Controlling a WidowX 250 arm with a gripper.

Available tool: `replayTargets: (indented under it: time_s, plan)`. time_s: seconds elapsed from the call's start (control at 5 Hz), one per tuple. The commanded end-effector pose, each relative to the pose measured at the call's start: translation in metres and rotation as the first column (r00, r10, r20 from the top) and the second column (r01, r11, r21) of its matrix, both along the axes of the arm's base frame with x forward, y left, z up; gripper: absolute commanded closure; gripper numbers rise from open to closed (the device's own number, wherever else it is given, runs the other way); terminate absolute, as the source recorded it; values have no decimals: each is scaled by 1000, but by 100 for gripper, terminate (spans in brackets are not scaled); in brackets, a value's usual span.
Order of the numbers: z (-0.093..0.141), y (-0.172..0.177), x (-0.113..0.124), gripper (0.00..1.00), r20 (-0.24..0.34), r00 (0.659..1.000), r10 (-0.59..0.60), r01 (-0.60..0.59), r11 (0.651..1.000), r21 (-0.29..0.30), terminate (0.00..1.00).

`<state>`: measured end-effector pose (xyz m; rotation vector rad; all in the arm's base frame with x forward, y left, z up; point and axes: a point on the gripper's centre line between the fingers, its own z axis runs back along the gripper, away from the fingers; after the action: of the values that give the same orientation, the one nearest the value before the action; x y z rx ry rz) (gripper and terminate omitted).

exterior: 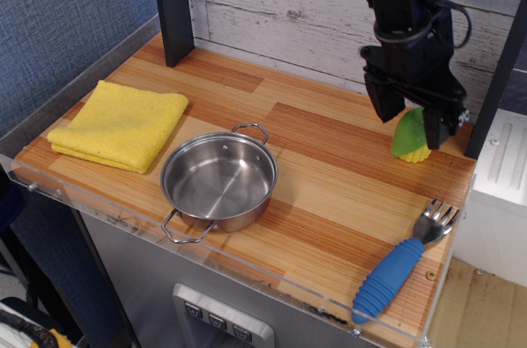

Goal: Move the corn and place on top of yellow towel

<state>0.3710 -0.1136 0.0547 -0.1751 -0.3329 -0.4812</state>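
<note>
The corn (409,136), a green dome husk over a yellow kernelled base, stands at the back right of the wooden counter. My black gripper (412,124) hangs open over it, one finger (388,107) to its left and one (434,128) in front of its right side, hiding part of it. The fingers straddle the corn and do not visibly squeeze it. The yellow towel (119,124), a folded square of cloth, lies flat at the far left of the counter.
A steel pot (219,178) with two handles stands in the middle front. A blue-handled fork (403,262) lies at the front right corner. Dark posts (171,6) stand at the back left and right. A plank wall (280,2) runs behind.
</note>
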Motion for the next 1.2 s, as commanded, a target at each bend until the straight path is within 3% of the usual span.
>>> replayTargets:
  time_s: [0.0,0.2,0.4,1.0]
  plan:
    - [-1,6,4,0,35,999,26,-28,998,47,0]
    - [-10,10,9,0,34,999,34,-36,997,66,0]
    - [-15,12,12,100,40,998,41,-44,996,77,0]
    - [-13,20,-3,100,39,997,62,-65,995,77,0]
